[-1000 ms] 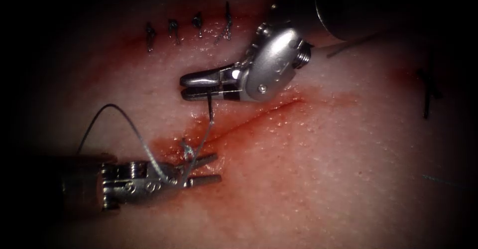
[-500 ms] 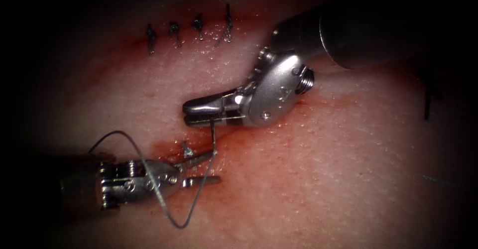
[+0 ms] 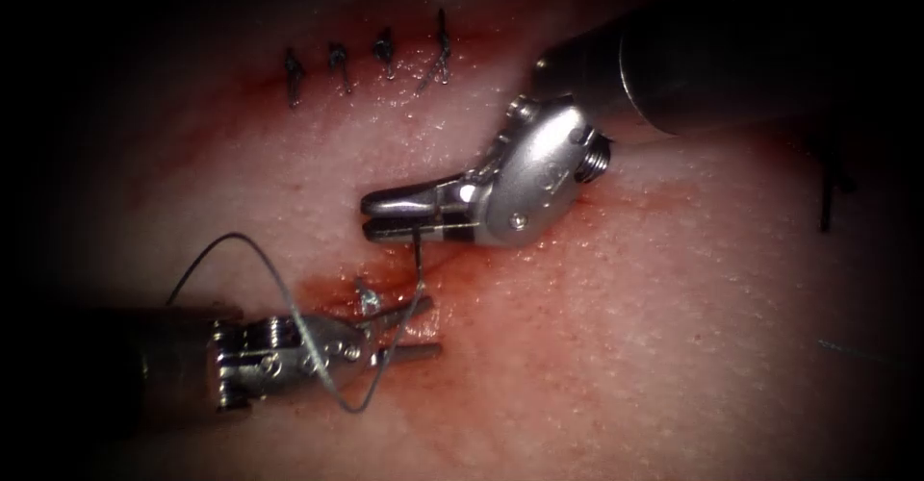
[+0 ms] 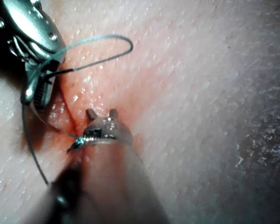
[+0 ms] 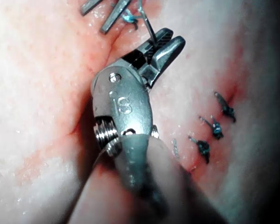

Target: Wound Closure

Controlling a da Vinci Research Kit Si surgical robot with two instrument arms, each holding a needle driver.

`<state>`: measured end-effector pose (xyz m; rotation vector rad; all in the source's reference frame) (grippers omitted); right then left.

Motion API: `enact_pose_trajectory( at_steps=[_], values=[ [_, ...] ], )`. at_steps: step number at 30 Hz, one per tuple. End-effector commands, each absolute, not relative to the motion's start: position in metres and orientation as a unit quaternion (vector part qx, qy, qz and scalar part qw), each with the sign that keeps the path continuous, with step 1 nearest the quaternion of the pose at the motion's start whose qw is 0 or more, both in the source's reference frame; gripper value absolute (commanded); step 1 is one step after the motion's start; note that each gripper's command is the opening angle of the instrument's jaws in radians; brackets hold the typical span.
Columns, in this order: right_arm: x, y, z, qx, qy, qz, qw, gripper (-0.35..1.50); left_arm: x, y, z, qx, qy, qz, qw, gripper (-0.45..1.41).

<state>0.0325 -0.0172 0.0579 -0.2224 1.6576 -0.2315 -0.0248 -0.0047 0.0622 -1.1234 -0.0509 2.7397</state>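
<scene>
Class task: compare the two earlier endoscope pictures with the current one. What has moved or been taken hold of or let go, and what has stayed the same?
The right tool, jaws shut on the needle, moved down toward the cut and slightly right. The left tool shifted right, jaws open beside the knot, holding nothing. The thread went from lying over the left tool to a loop hanging below it. Nothing was grasped or released. The four finished stitches stayed unchanged.

The endoscope looks down from above and in front at the tissue [image 3: 616,346]. Each wrist camera looks along its shaft, very close. All share the cut [image 3: 385,293].
</scene>
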Motion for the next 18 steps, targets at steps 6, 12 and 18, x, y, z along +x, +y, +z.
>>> enact_pose_trajectory(
  at_steps=[6, 12, 18],
  values=[
    [0.0328, -0.0159, 0.0598, -0.066, 0.734, -0.063, 0.673, -0.35, -0.0257, -0.0072, 0.0647, -0.340, -0.061, 0.934, 0.088, 0.39],
    [0.0330, -0.0157, 0.0593, -0.057, 0.737, -0.060, 0.670, -0.35, -0.0250, -0.0075, 0.0662, -0.319, -0.078, 0.941, 0.086, 0.44],
    [0.0340, -0.0156, 0.0589, -0.041, 0.741, -0.052, 0.668, -0.35, -0.0232, -0.0080, 0.0675, -0.274, -0.094, 0.952, 0.101, 0.67]
  ],
)
